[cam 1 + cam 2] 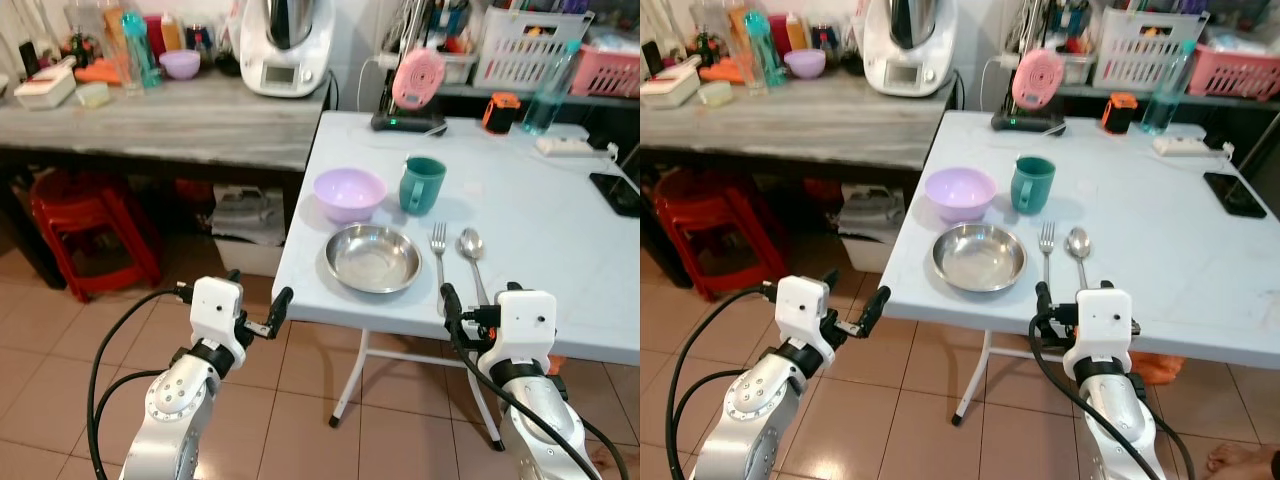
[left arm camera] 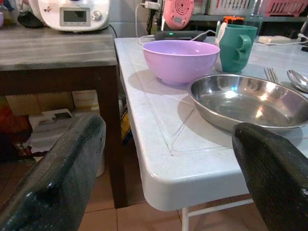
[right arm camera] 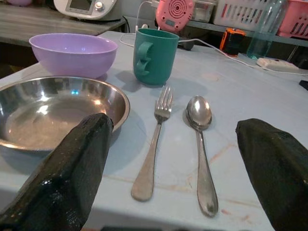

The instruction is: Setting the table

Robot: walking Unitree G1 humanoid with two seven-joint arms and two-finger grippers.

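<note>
The white table [image 1: 560, 250] is viewed from above by both head cameras, facing forward and down. The steel plate [image 2: 250, 101] at its near edge is viewed closely, at table height, by each wrist camera — toward 12 o'clock — and shared by all views.

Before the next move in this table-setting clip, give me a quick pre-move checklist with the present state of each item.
1. Left claw open and holding nothing: ok.
2. Right claw open and holding nothing: ok.
3. Steel plate sits flat near the table edge: ok.
4. Fork and spoon lie side by side to the plate's right, apart from each other: ok.
5. Purple bowl and green mug upright behind the plate: ok.
6. Mug contents: cannot tell.
</note>
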